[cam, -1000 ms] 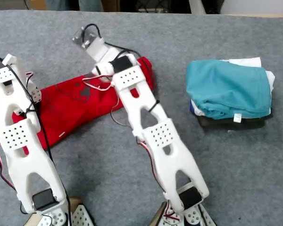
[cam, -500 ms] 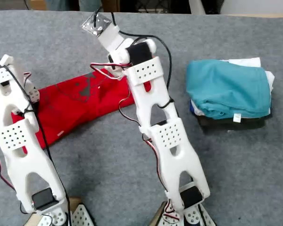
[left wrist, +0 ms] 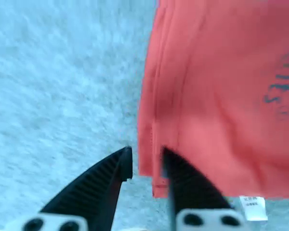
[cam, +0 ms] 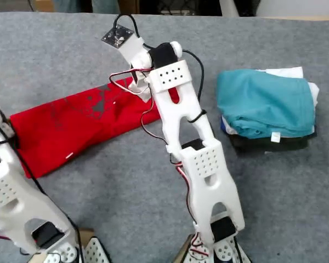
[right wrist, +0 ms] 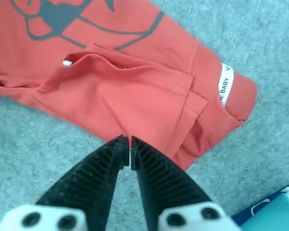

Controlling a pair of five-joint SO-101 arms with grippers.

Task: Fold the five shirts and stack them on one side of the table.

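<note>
A red shirt (cam: 82, 123) lies as a long folded strip across the left half of the grey table. My right gripper (right wrist: 129, 143) is shut with nothing in it and hovers just off the shirt's (right wrist: 111, 91) right end, near its white label. The right arm (cam: 172, 82) stands over that end. My left gripper (left wrist: 145, 156) is slightly open above the other end, and the shirt's (left wrist: 221, 96) hem shows in the gap between the fingers. The left arm (cam: 5, 186) sits at the table's left front corner.
A stack of folded shirts (cam: 266, 104), teal on top with white and dark ones beneath, rests at the right of the table. A corner of it (right wrist: 274, 211) lies close to the right gripper. Bare grey carpet-like table (cam: 109, 186) spreads in front of the red shirt.
The right arm swung up and to the right, and the shirt's bunched right end now lies flat. The left arm drew back off the shirt's left end toward the front corner.
</note>
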